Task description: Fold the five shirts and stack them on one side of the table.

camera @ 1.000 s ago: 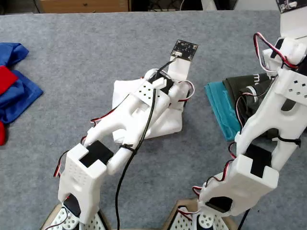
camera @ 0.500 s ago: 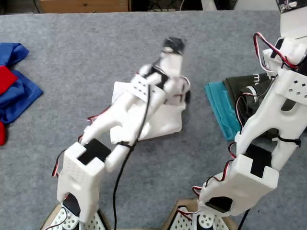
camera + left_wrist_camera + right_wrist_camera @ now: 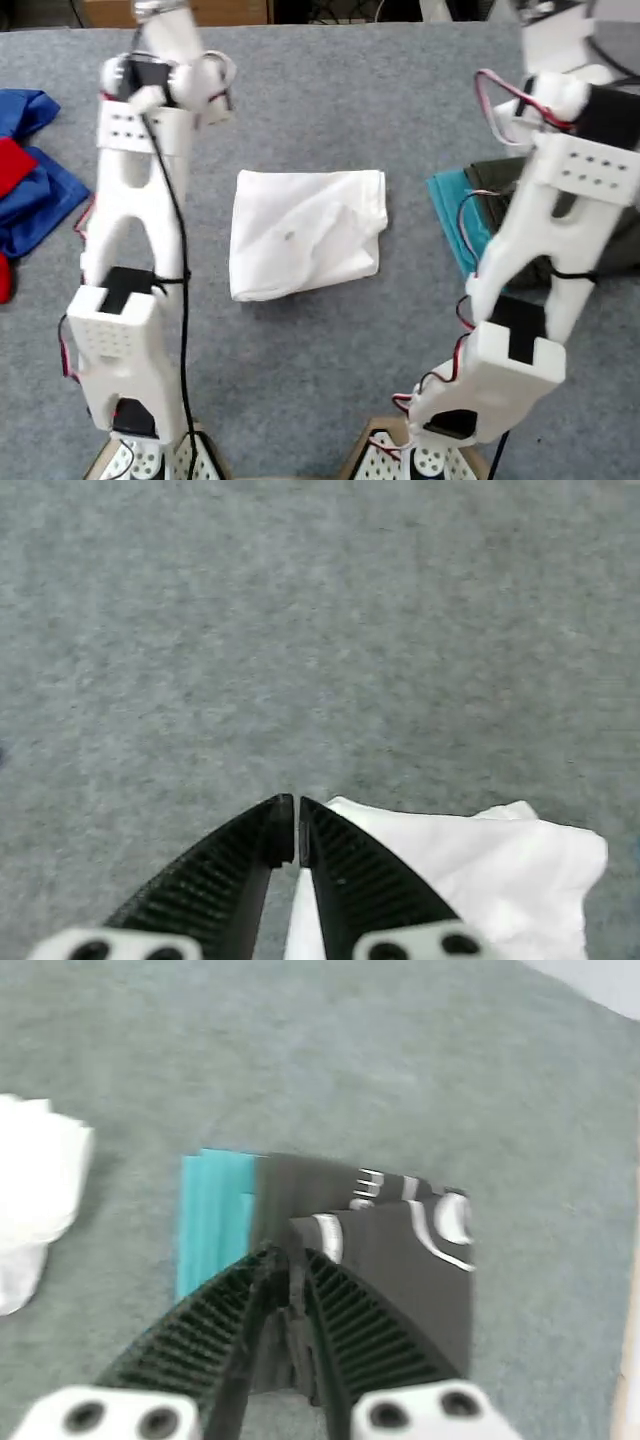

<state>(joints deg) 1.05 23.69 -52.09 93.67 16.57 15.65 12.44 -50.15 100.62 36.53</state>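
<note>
Stacked right: teal shirt (image 3: pixel 452 228), dark shirt (image 3: pixel 497 178).
Folded, unstacked: white shirt (image 3: pixel 305 232) (mid-table).
Unfolded: blue shirt (image 3: pixel 45 198), red shirt (image 3: pixel 12 160).
Left gripper (image 3: pixel 298 832), right gripper (image 3: pixel 290 1285): clenched, empty.

Left arm (image 3: pixel 125 165) and right arm (image 3: pixel 600 165): blocky white plastic shells, black servo blocks, rows of small holes, black and red-and-white cables; left gripper (image 3: pixel 298 825) and right gripper (image 3: pixel 289 1265): black ribbed fingers on white bases with round holes.

White shirt (image 3: pixel 305 232) lies folded mid-table; dark shirt (image 3: pixel 400 1255) tops teal shirt (image 3: pixel 212 1210).
</note>
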